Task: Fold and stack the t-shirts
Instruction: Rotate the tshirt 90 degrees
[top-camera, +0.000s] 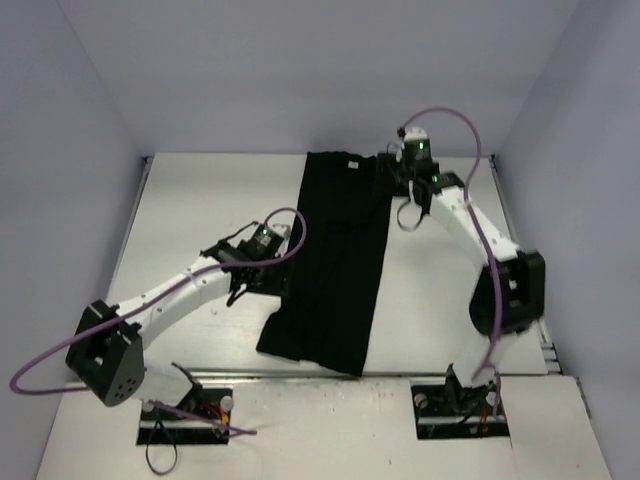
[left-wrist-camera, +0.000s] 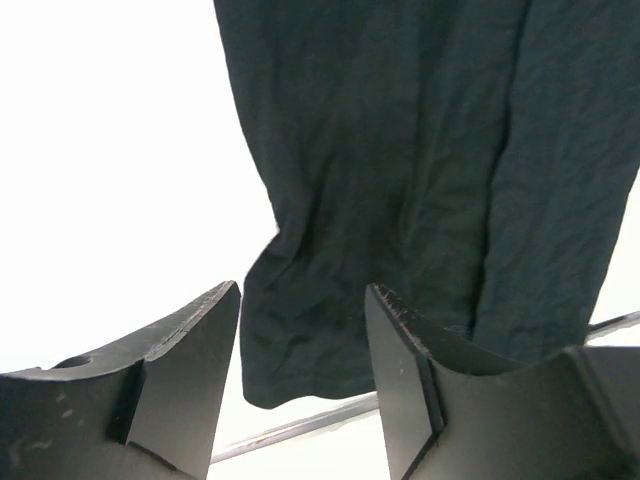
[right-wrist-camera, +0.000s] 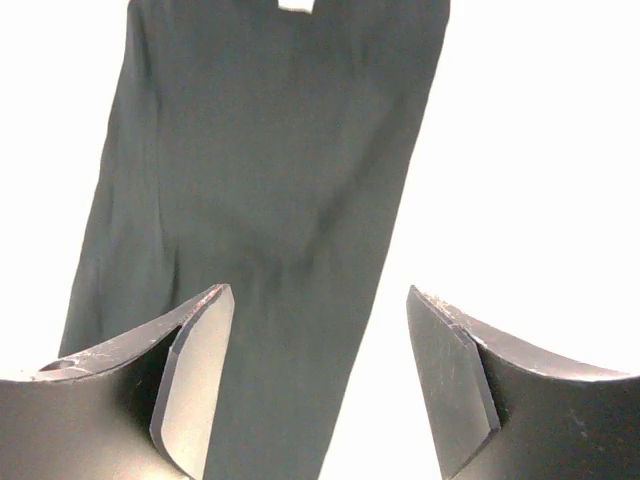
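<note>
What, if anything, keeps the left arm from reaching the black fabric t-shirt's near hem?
Probably nothing, so yes. The left gripper hangs open just beside the black fabric t-shirt, whose near hem lies uncovered on the white table.

The black t-shirt (top-camera: 335, 265) lay flat on the white tabletop (top-camera: 200, 200), folded lengthwise into a long narrow band that ran from the far edge towards the near edge. Its collar end, showing a small white label, pointed away. The near hem end spread wider and was slightly rumpled.
</note>
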